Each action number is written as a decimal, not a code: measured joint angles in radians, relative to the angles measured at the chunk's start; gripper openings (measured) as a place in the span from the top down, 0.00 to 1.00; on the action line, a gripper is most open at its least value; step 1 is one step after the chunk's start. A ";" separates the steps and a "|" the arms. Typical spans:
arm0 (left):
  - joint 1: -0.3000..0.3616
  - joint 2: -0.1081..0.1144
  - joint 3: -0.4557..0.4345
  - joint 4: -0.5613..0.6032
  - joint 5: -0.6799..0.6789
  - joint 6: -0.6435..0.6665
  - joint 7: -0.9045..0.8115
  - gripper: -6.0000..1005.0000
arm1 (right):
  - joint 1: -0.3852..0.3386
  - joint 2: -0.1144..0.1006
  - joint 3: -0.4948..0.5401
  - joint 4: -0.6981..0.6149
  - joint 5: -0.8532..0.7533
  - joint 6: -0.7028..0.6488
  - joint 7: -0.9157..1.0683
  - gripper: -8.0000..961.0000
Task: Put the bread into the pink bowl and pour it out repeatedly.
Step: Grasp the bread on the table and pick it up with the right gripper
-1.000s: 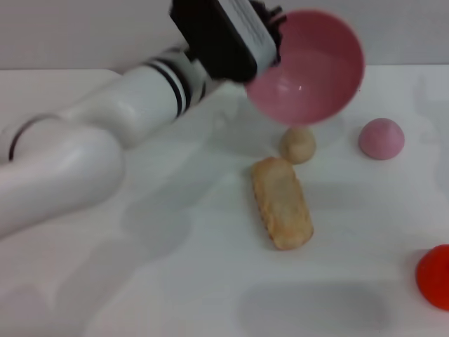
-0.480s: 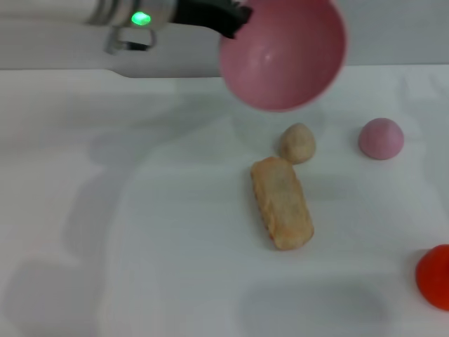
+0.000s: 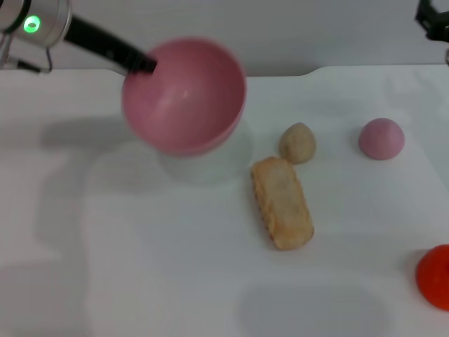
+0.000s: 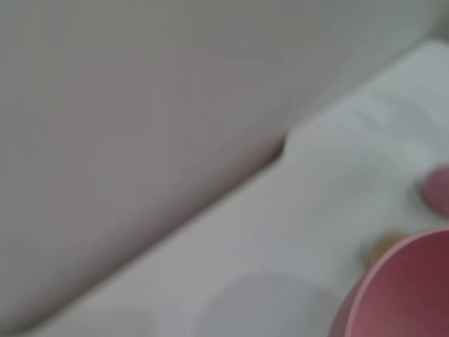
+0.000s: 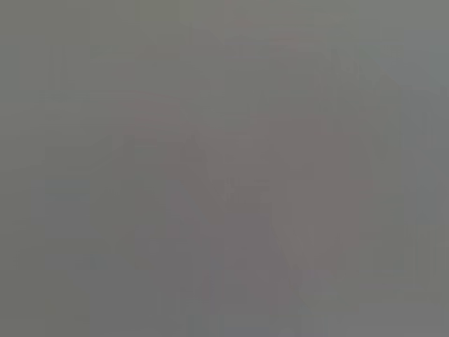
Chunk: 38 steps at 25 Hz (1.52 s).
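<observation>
The pink bowl (image 3: 184, 95) hangs tilted well above the table at the back left, its empty inside facing me. My left gripper (image 3: 146, 65) is shut on its far-left rim, with the arm reaching in from the upper left. The bread (image 3: 282, 202) lies flat on the white table, right of and nearer than the bowl, apart from it. In the left wrist view the bowl's rim (image 4: 407, 288) shows, with a beige lump and a pink dome blurred beyond it. My right gripper (image 3: 433, 17) shows as a dark piece at the top right corner, far from everything.
A small beige egg-shaped lump (image 3: 297, 142) sits just behind the bread. A small pink dome (image 3: 381, 138) stands to its right. A red object (image 3: 435, 275) pokes in at the right edge near the front. The right wrist view is plain grey.
The left arm has swung the bowl left, from above the beige lump to over the table left of the bread. The bread has not moved.
</observation>
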 joint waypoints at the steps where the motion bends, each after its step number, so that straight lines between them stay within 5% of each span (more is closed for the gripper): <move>1: 0.007 -0.001 0.002 0.000 0.008 0.016 0.000 0.95 | 0.018 -0.009 0.014 -0.014 -0.001 -0.079 -0.011 0.42; 2: 0.015 -0.003 0.004 0.001 0.016 0.034 0.002 0.95 | 0.061 -0.023 0.057 -0.059 -0.001 -0.275 -0.061 0.43; 5: 0.039 -0.012 0.006 0.000 0.026 0.044 0.008 0.95 | 0.097 -0.027 0.117 -0.119 0.000 -0.470 -0.134 0.43; 12: 0.073 -0.015 0.007 -0.008 0.027 0.025 0.035 0.95 | 0.214 0.013 0.273 -0.371 0.030 -1.171 -0.394 0.43; 18: 0.100 -0.025 0.006 -0.010 0.028 0.009 0.073 0.95 | 0.351 -0.002 0.365 -0.321 0.189 -1.569 -0.436 0.43; 25: 0.124 -0.021 0.006 -0.012 0.028 0.009 0.095 0.95 | 0.452 0.004 0.422 -0.088 0.247 -1.701 -0.444 0.44; 31: 0.148 -0.017 0.009 -0.008 0.031 0.023 0.119 0.95 | 0.459 0.036 0.411 0.052 0.226 -1.664 -0.439 0.44; 38: 0.183 -0.023 0.010 0.011 0.034 0.023 0.140 0.95 | 0.443 0.045 0.379 0.178 0.179 -1.541 -0.436 0.45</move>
